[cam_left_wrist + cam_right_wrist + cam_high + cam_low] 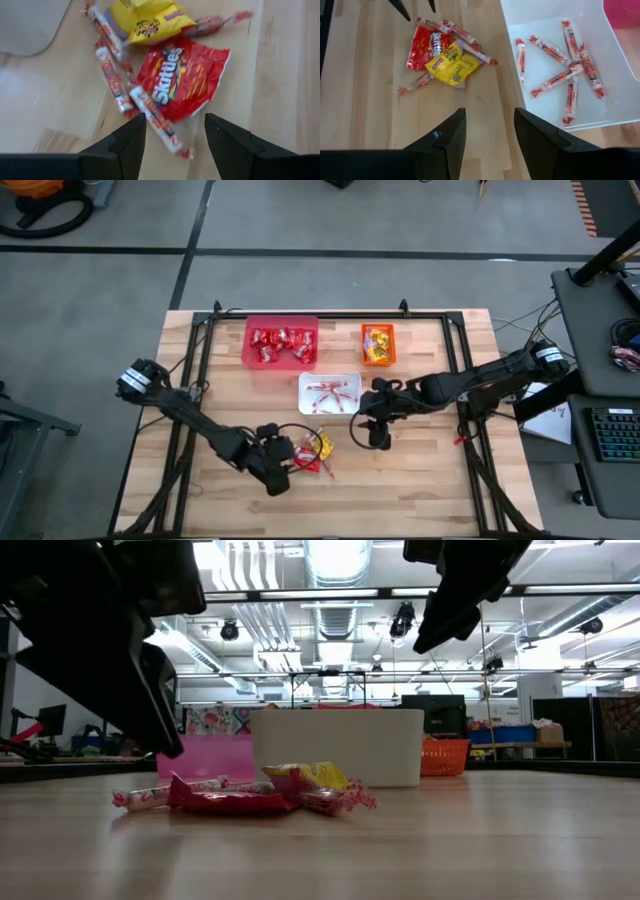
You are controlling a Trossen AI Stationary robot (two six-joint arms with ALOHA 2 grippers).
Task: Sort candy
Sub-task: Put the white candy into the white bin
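**Open over a crowded pile**

My left gripper [174,135] is partly open and holds nothing, hovering just above the loose pile near the front of the table [420,490]. Between my fingers [127,142] lies the end of one stick [155,117], with the red packet [182,80] just past it and partly under it. Neither fingertip touches the wood.

The risk, as I judge it, is a double grab. The stick lies across the packet's edge, so if I close here I may pinch both and carry the wrong sweet to a bin. A shallow bite on the slim stick could also let it roll or slip out. Pushing down could scatter the other sticks and the yellow packet [150,20], which sit touching one another.

My right gripper [485,132] is also open and empty, waiting over bare wood between the pile and the white bin [620,112].

Sorted candy already lies in the bins: sticks in the white one, red packets in the pink bin [280,343], yellow-orange ones in the orange bin [378,344].
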